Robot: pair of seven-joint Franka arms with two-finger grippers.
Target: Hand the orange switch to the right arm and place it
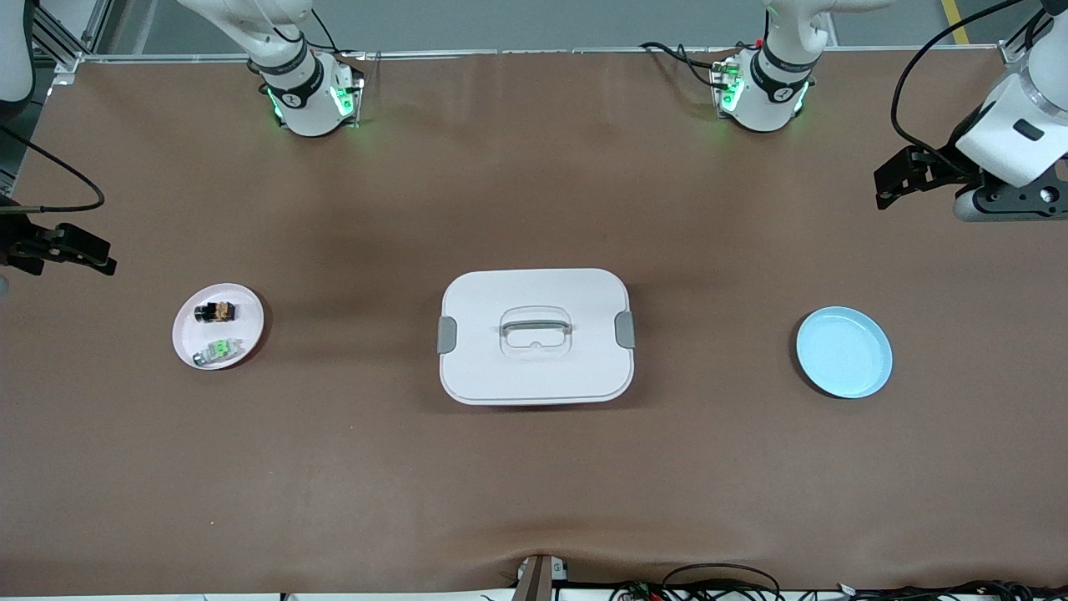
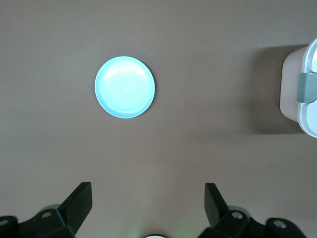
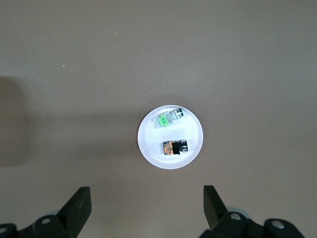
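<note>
The orange switch lies on a small white plate toward the right arm's end of the table, beside a pale switch with a green centre. In the right wrist view the orange switch and the plate show past my right gripper, which is open and empty. It hangs over bare table beside that plate. My left gripper is open and empty over bare table at the left arm's end.
A white lidded box with grey clips stands in the middle of the table; its end shows in the left wrist view. An empty light-blue plate lies toward the left arm's end and shows in the left wrist view.
</note>
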